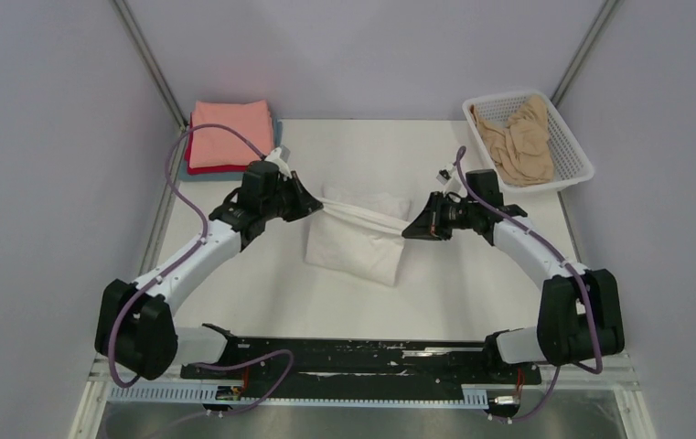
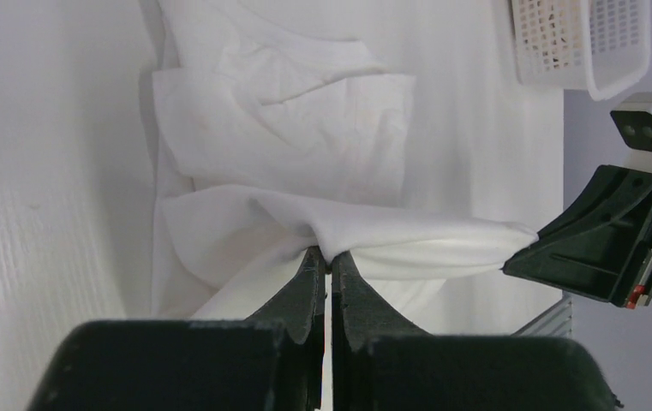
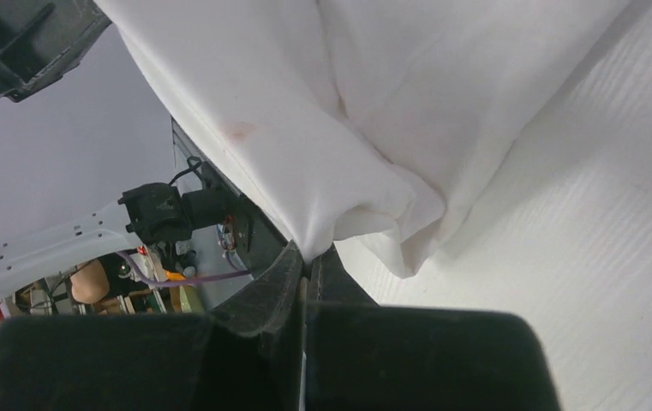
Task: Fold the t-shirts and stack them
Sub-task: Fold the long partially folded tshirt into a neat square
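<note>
— What is the left pincer doing?

— Its jaws are pressed together, with only a thin fold of the white t-shirt nipped between the tips. The left wrist view shows the cloth bunching right where the tips meet.

— And the right pincer?

— The same: squeezed tight on another part of that shirt's edge, the fabric draping down from the tips.

— So the shirt is off the worktop?

— Only partly. The held edge is stretched as a band between the two pincers, raised above the surface. The rest lies fairly flat on the middle of the worktop, beneath and between the arms.

— Where are the other shirts?

— A folded salmon-pink t-shirt tops a stack in the far left corner, with the edge of a red t-shirt showing under it. A tan t-shirt sits rumpled in the basket at the far right. Neither pincer touches them.
</note>
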You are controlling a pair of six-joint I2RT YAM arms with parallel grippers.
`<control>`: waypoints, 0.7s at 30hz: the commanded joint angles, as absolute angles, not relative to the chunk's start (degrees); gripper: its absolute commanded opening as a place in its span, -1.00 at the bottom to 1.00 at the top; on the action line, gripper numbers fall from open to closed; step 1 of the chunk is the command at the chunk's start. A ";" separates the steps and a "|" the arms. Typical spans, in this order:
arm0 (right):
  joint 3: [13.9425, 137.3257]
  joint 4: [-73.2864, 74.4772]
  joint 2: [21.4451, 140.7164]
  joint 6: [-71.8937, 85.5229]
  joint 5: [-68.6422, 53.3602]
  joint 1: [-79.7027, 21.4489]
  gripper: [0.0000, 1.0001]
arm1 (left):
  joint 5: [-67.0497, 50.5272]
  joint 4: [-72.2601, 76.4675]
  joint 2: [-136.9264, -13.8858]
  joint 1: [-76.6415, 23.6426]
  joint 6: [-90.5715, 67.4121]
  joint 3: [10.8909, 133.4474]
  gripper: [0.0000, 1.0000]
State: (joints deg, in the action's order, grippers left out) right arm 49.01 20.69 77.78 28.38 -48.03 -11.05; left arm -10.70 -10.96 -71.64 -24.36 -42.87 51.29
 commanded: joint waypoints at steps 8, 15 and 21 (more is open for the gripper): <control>56.98 12.89 90.84 28.01 -40.07 -8.14 -1.00 | -9.12 -6.55 -90.89 -20.47 -36.25 65.35 -1.00; 59.95 7.18 98.98 28.32 -37.98 -7.67 -1.00 | -10.15 -7.87 -100.79 -19.58 -35.64 73.48 -1.00; 62.97 5.84 103.20 28.89 -34.22 -7.62 -0.95 | -9.55 -6.76 -104.95 -19.17 -34.70 75.53 -1.00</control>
State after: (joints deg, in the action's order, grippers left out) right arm 59.75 8.93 101.86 29.04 -38.89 -8.54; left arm -12.03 -8.95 -103.88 -20.80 -37.23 72.25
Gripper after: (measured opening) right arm 0.016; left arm 0.009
